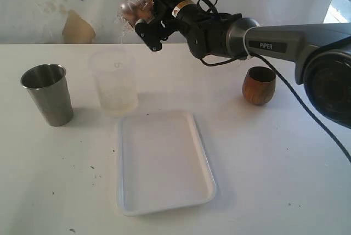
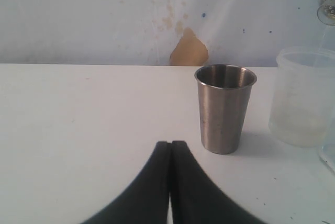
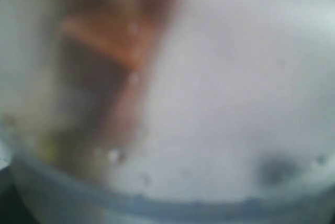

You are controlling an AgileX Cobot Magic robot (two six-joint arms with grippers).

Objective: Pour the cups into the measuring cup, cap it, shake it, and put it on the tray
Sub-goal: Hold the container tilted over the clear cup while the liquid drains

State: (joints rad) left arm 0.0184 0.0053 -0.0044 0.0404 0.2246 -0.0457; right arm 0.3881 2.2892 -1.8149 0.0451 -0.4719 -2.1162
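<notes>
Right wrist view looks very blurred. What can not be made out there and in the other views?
Right wrist view: all blur; nothing identifiable.
Exterior view: the clear item held by the right gripper is washed out by glare; its kind is unclear.
Left wrist view: the cloudy container is cut off by the edge; the steel tumbler hides its contents behind its wall.
</notes>
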